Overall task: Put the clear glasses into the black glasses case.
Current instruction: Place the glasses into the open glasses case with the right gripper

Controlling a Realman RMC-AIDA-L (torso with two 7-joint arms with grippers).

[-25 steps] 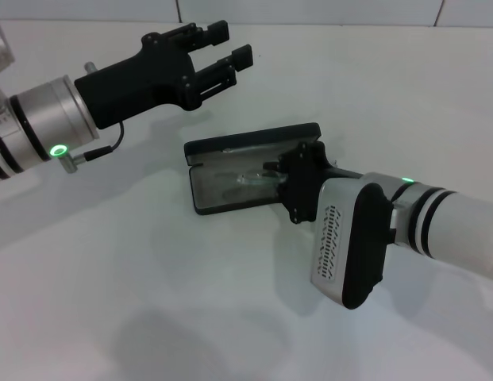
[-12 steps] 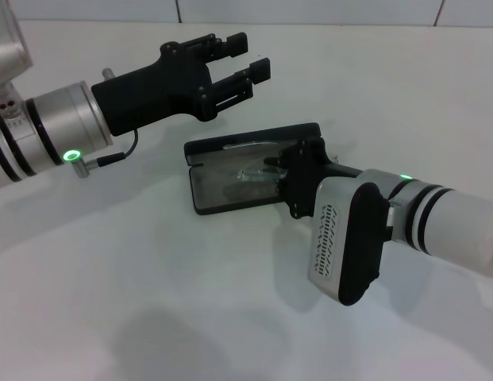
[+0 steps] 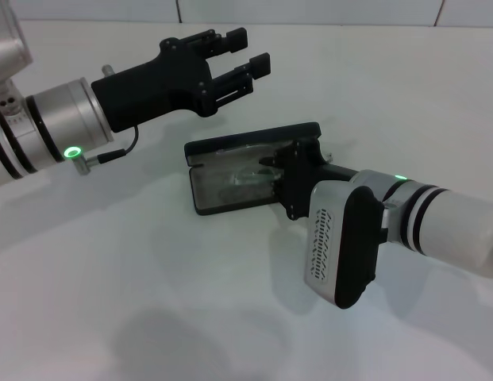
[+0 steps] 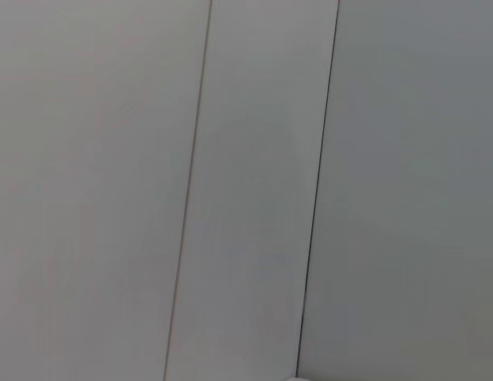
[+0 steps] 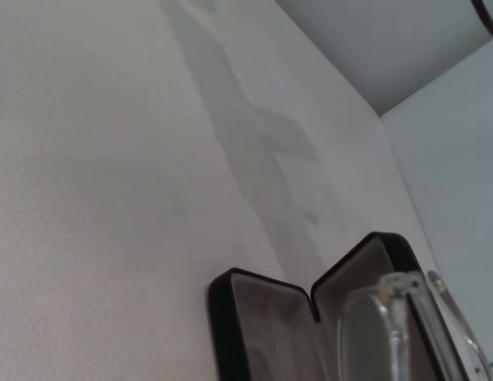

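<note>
White table (image 3: 151,302): clear glasses (image 3: 248,176) seemingly at right gripper (image 3: 276,170).

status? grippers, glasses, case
Right gripper at the open black glasses case, clear glasses over the grey lining. Left gripper open, raised beyond the case, holding nothing. Nothing in the way.

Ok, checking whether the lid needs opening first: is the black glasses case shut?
No, the black glasses case lies open on the table, its grey lining showing and the clear glasses over it.
</note>
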